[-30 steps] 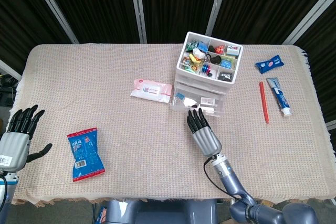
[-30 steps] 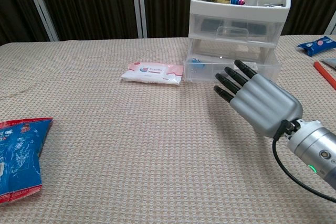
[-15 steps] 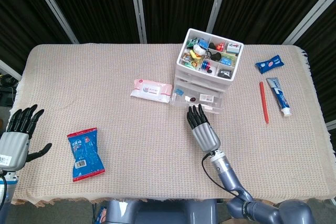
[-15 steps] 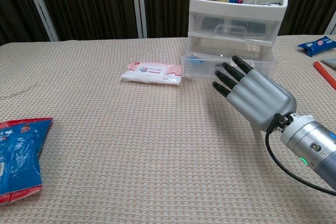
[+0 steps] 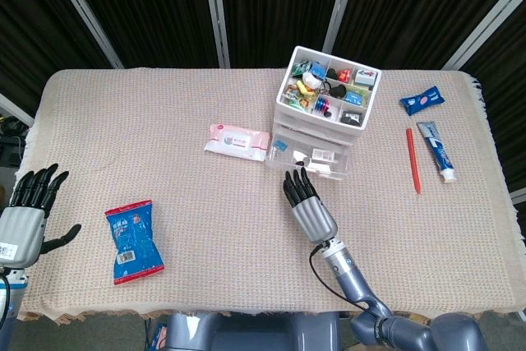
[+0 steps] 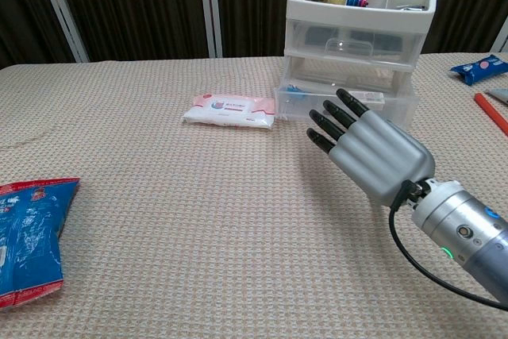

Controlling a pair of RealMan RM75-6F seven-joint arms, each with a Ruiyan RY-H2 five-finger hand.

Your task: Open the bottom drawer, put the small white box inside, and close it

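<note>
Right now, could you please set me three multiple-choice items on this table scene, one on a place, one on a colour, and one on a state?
1. Where does the pink wipes pack lie?
A. left of the drawer unit
B. inside the top tray
C. beside the red pen

2. What colour is the snack bag near the left hand?
A. green
B. blue with red ends
C. yellow

3. How is the right hand?
A. gripping the drawer handle
B. holding a white box
C. open, fingers extended, holding nothing

Answers:
1. A: in the head view the pack rests on the cloth just left of the unit.
2. B: the bag's body is blue, its ends red.
3. C: both views show the fingers straight and apart in front of the bottom drawer, with nothing in them.
</note>
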